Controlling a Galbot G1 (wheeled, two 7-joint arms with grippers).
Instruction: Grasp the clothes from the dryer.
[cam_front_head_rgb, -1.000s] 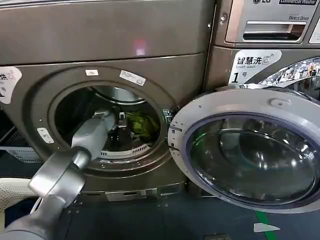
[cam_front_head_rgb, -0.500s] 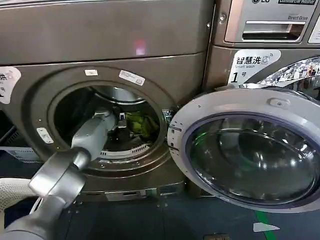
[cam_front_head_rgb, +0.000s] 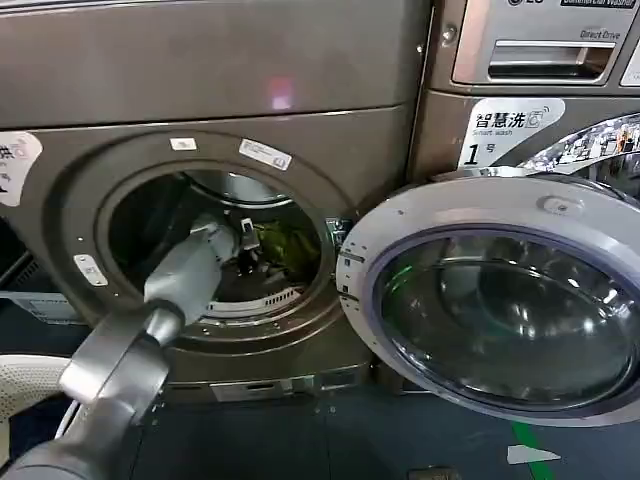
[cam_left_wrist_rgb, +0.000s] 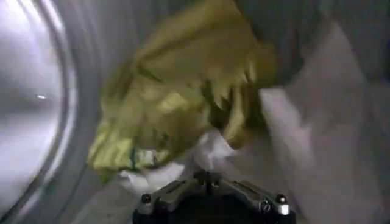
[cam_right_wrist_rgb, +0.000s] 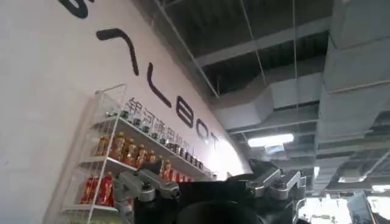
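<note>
- While the round dryer (cam_front_head_rgb: 60, 215) door (cam_front_head_rgb: 500, 300) hangs open, crumpled yellow-green clothes (cam_left_wrist_rgb: 183, 103) lie inside the shiny drum.
- Left gripper (cam_front_head_rgb: 248, 250) sits beside them; its grip cannot be told.

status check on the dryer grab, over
Left end effector inside the dryer drum, at the crumpled yellow-green cloth and the pale cloth beside it; grip cannot be told. Right end effector parked, aimed at ceiling. Round glass door open, nothing blocking.

Machines: two, the dryer (cam_front_head_rgb: 200, 110) at left and one washer (cam_front_head_rgb: 530, 90) at right. Open round door (cam_front_head_rgb: 495, 300): one, hinged between them. Garments in the drum: one yellow-green cloth (cam_left_wrist_rgb: 183, 103) and one pale cloth (cam_left_wrist_rgb: 304, 140) just beside it. White stickers on the dryer front: four visible.
</note>
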